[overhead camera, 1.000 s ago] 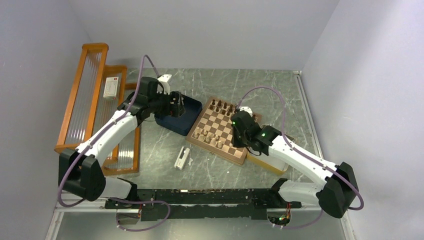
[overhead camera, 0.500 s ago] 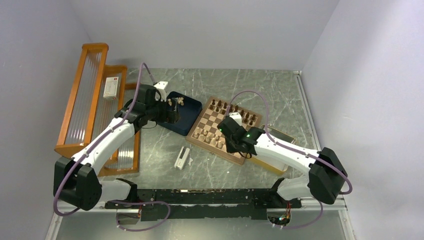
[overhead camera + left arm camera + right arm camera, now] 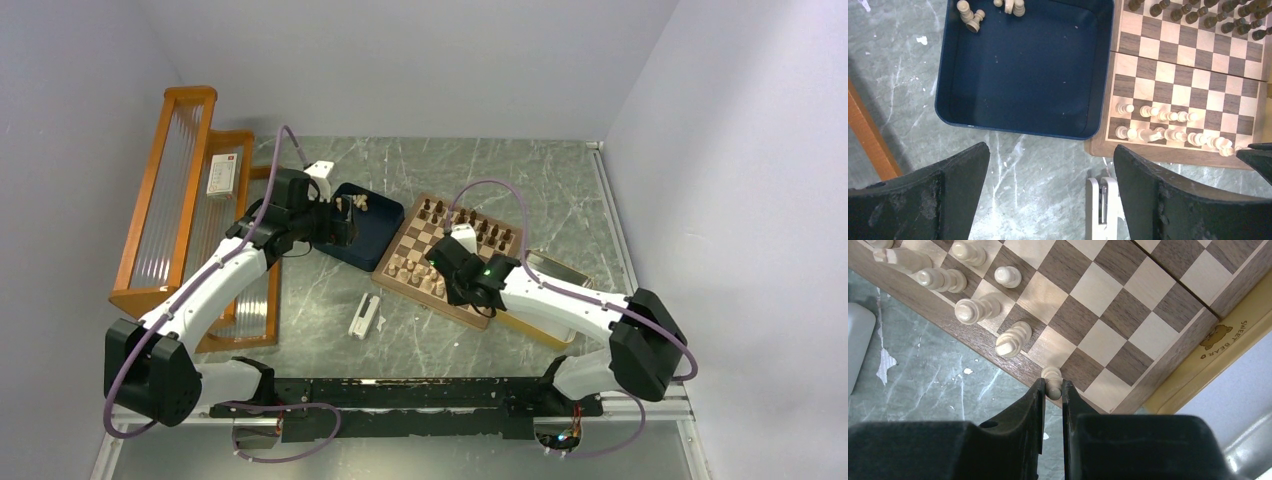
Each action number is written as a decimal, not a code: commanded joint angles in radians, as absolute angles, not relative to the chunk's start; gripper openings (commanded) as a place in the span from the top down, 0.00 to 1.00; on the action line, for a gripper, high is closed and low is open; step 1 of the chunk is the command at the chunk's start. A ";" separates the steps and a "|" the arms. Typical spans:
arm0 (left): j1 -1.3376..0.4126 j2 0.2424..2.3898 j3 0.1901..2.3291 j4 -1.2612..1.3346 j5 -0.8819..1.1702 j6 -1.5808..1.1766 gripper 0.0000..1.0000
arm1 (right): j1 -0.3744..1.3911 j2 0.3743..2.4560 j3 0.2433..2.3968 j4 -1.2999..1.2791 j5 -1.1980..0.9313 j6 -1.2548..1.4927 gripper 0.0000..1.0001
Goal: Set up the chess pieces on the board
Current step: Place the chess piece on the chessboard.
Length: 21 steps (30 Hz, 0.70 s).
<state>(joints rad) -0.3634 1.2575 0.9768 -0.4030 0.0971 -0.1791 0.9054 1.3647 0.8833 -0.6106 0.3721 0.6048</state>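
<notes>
Left arm (image 3: 205,285) and right arm (image 3: 565,302) show white shells, black joints, purple cables (image 3: 500,185).

Checkered wooden board (image 3: 1188,85), dark brown pieces (image 3: 1193,16) lined along one edge, pale tan pieces (image 3: 1148,111) along the opposite edge

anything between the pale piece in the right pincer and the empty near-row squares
Nothing visible does. The right pincer holds the pale piece over the board at its near edge; squares there are bare, and the nearest other piece stands apart.
</notes>
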 commanded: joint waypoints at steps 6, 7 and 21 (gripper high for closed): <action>-0.357 1.244 0.980 -0.419 0.079 -0.166 0.02 | 0.918 1.417 0.917 -0.576 0.424 0.609 0.95; -0.357 1.243 0.980 -0.419 0.079 -0.166 0.02 | 0.918 1.424 0.920 -0.576 0.431 0.611 0.95; -0.357 1.227 0.973 -0.414 0.069 -0.164 0.02 | 0.922 1.449 0.920 -0.578 0.450 0.615 0.94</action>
